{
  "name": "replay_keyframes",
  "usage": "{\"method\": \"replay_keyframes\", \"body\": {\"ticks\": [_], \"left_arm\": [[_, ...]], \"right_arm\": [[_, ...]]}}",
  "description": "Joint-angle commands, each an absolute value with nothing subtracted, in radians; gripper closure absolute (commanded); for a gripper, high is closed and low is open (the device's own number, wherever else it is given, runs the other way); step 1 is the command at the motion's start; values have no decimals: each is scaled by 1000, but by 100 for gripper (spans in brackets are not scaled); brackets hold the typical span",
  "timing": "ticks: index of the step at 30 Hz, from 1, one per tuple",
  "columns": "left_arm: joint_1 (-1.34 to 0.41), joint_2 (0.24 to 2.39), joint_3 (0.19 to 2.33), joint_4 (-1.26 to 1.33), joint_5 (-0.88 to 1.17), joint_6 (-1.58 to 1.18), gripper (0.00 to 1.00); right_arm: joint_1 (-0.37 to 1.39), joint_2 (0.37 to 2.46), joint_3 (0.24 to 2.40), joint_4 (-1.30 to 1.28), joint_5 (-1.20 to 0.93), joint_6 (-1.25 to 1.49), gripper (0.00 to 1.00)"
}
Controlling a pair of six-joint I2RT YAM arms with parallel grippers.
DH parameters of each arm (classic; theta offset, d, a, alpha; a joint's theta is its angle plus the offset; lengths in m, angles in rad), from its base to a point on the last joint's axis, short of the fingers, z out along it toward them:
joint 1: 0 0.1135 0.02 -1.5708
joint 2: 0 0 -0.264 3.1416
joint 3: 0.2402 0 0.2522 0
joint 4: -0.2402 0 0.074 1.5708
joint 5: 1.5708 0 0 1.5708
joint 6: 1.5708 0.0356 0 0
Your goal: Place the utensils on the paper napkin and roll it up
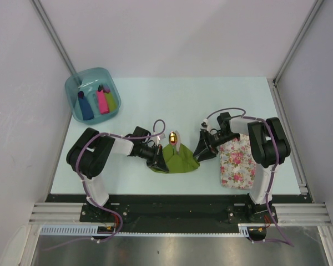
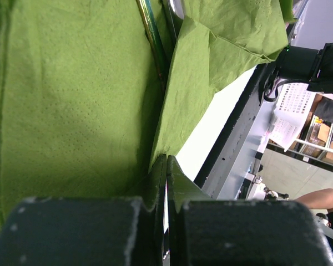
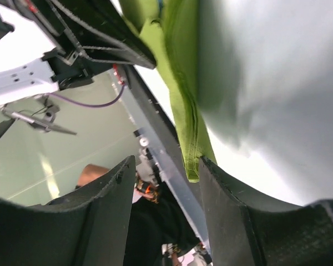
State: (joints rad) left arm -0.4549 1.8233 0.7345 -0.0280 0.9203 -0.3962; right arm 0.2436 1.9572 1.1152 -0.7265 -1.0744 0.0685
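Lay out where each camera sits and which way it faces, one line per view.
Top: above and behind, looking down on the table; both arms show.
Left wrist: looks along the left gripper, shut on the napkin.
Right wrist: looks past the open right gripper at the napkin's folded edge.
Shared: all three see the napkin.

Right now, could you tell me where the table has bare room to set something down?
The far half of the table is bare, from the blue bin to the right edge. The near middle is crowded: left gripper and right gripper at the paper napkin, floral mat beside them.
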Motion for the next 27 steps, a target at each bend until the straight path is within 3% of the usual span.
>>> {"method": "replay_keyframes", "body": {"ticks": [1, 12, 20, 27], "left_arm": [[-449, 1821, 727, -11, 856, -387, 100], [-449, 1815, 727, -15, 854, -383, 100], [-449, 1821, 730, -14, 859, -383, 100], [-449, 1830, 733, -5, 862, -391, 100]], "right_arm": [[261, 1945, 1106, -733, -1146, 68, 47], [264, 1913, 1112, -795, -824, 28, 48], [285, 1884, 1062, -755, -769, 83, 30], [299, 1950, 1077, -719, -840, 130, 30]]}}
